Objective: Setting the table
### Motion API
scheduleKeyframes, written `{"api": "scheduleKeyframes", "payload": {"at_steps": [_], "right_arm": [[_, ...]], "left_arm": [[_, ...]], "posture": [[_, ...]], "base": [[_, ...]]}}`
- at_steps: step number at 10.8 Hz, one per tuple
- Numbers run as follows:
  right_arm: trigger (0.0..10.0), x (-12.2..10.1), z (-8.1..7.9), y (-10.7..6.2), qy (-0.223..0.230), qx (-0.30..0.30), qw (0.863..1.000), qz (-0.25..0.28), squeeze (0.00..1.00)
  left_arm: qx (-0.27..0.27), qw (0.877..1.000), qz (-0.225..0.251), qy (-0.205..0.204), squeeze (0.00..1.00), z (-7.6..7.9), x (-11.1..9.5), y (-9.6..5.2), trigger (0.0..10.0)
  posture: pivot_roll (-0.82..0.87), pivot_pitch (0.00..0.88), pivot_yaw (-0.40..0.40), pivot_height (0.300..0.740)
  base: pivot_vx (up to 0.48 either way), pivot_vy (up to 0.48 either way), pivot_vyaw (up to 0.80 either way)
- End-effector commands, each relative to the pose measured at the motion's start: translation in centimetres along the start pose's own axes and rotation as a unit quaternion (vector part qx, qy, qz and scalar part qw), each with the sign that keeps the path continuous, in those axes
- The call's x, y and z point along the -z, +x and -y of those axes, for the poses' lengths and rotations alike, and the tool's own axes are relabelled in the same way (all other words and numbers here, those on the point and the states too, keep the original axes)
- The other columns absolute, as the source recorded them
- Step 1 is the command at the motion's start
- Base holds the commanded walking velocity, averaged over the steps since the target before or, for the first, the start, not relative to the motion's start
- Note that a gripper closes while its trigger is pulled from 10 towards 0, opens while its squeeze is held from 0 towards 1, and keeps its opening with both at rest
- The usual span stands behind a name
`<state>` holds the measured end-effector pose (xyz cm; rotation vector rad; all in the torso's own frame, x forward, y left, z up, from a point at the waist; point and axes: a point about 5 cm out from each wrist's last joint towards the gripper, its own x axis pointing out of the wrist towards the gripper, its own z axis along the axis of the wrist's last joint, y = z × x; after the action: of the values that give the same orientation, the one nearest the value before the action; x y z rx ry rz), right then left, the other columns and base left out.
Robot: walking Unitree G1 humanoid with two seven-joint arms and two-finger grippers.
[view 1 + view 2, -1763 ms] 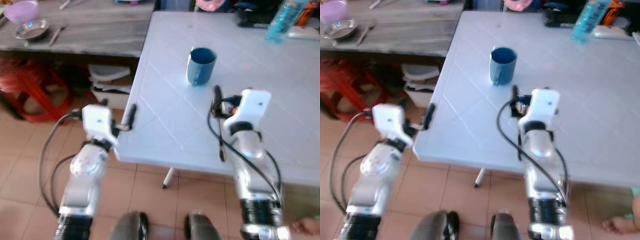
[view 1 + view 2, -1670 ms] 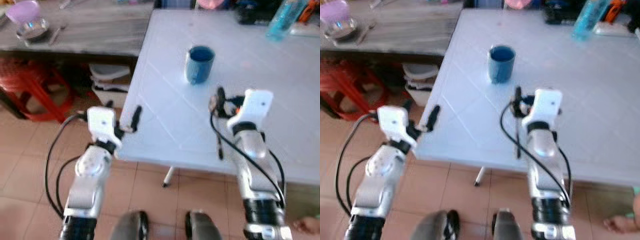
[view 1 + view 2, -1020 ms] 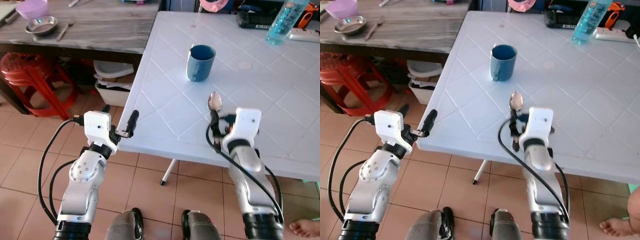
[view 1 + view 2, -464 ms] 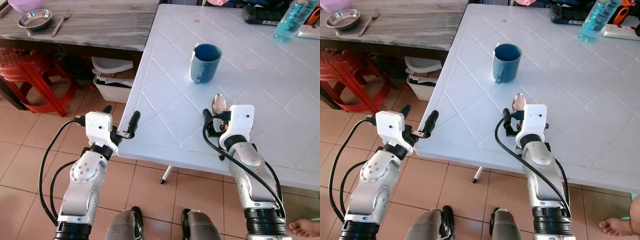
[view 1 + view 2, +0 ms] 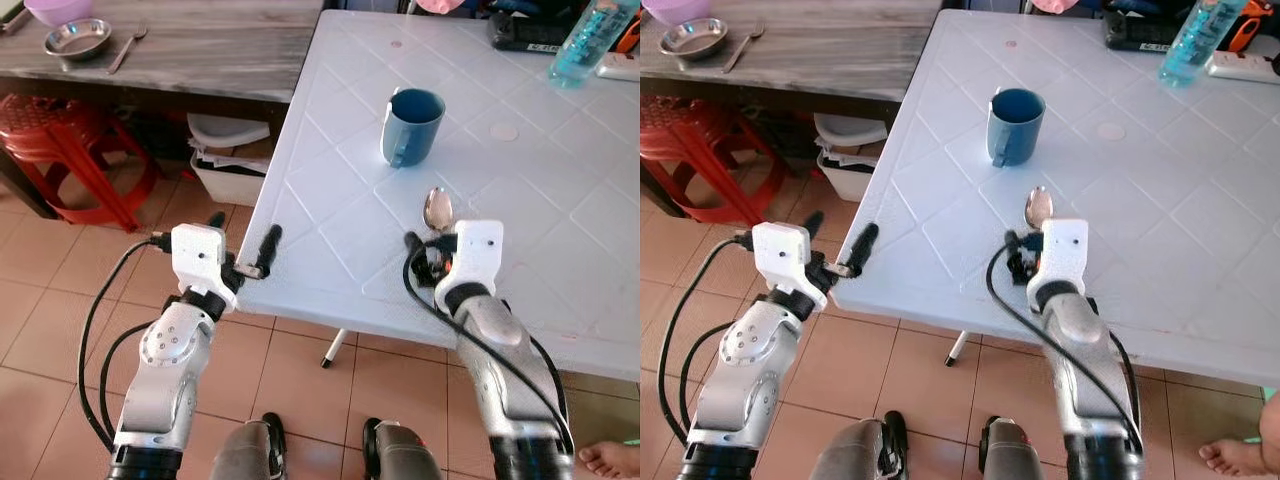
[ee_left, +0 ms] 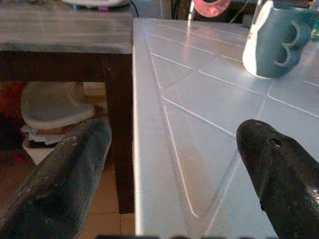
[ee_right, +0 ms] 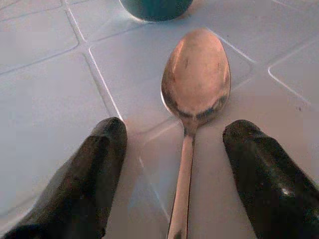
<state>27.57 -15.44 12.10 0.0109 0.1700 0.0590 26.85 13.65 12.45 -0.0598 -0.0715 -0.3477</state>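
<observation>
My left gripper [image 5: 242, 245] idles with fingers spread just off the near corner of the white table [image 5: 330, 180]. Further right, the spoon [image 7: 194, 94] lies flat on the table, near side of the blue mug [image 5: 411, 126]. My right gripper [image 7: 174, 149] has its fingers apart, straddling the handle without pinching it. I judge the spoon placed; next I'd lift the arm straight clear
</observation>
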Motion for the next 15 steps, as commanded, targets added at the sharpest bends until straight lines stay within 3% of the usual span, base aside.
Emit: {"api": "scheduleKeyframes", "payload": {"at_steps": [1, 3, 4, 6, 7, 8, 9, 10, 14, 15], "right_arm": [[4.4, 1.4, -0.1, -0.5, 0.013, 0.000, 0.999, -0.042, 0.00], [4.3, 1.8, 1.2, -0.7, 0.019, 0.018, 0.998, -0.061, 0.00], [4.2, 2.0, 2.1, -0.4, 0.016, 0.025, 0.996, -0.078, 0.00], [4.2, 1.9, 2.7, 0.2, 0.015, 0.028, 0.996, -0.087, 0.00], [3.6, 1.9, 2.9, 0.3, 0.022, 0.029, 0.995, -0.088, 0.00], [1.8, 1.9, 3.0, 0.3, 0.026, 0.031, 0.995, -0.092, 0.00], [0.5, 2.3, 3.3, 0.3, 0.035, 0.035, 0.993, -0.105, 0.00], [0.0, 2.6, 3.3, 0.2, 0.055, 0.040, 0.991, -0.113, 0.00], [0.0, 3.0, 3.6, 0.0, 0.074, 0.054, 0.988, -0.121, 0.00], [0.0, 3.1, 3.7, 0.1, 0.097, 0.063, 0.985, -0.124, 0.00]], "left_arm": [[0.020, 1.000, -0.009, -0.001, 0.00, 0.3, 0.1, -0.3, 10.0], [0.069, 0.997, -0.021, -0.014, 0.00, 1.3, 0.5, -0.6, 10.0], [0.120, 0.992, -0.025, -0.029, 0.00, 2.2, 0.4, -1.0, 10.0], [0.140, 0.989, -0.027, -0.030, 0.00, 2.5, 0.3, -1.1, 10.0], [0.144, 0.989, -0.027, -0.022, 0.00, 2.4, 0.3, -1.1, 10.0], [0.144, 0.989, -0.028, -0.025, 0.00, 2.4, 0.3, -1.2, 10.0], [0.148, 0.988, -0.030, -0.027, 0.00, 2.5, 0.3, -1.4, 10.0], [0.152, 0.987, -0.032, -0.025, 0.00, 2.6, 0.3, -1.5, 10.0], [0.173, 0.984, -0.032, -0.020, 0.00, 3.0, 0.3, -1.7, 10.0], [0.173, 0.984, -0.030, -0.013, 0.00, 3.0, 0.2, -1.7, 10.0]], "posture": [[-0.05, 0.211, 0.043, 0.740], [-0.05, 0.214, 0.042, 0.740], [-0.05, 0.222, 0.040, 0.740], [-0.05, 0.225, 0.037, 0.740], [-0.05, 0.225, 0.036, 0.740], [-0.05, 0.226, 0.036, 0.740], [-0.05, 0.228, 0.036, 0.740], [-0.05, 0.229, 0.035, 0.740], [-0.05, 0.228, 0.037, 0.740], [-0.05, 0.230, 0.037, 0.740]], "base": [[0.000, 0.000, 0.00], [0.000, 0.000, 0.00], [0.000, 0.000, 0.00], [0.000, 0.000, 0.00], [0.000, 0.000, 0.00], [0.000, 0.000, 0.00], [0.000, 0.000, 0.00], [0.000, 0.000, 0.00], [0.000, 0.000, 0.00], [0.000, 0.000, 0.00]]}}
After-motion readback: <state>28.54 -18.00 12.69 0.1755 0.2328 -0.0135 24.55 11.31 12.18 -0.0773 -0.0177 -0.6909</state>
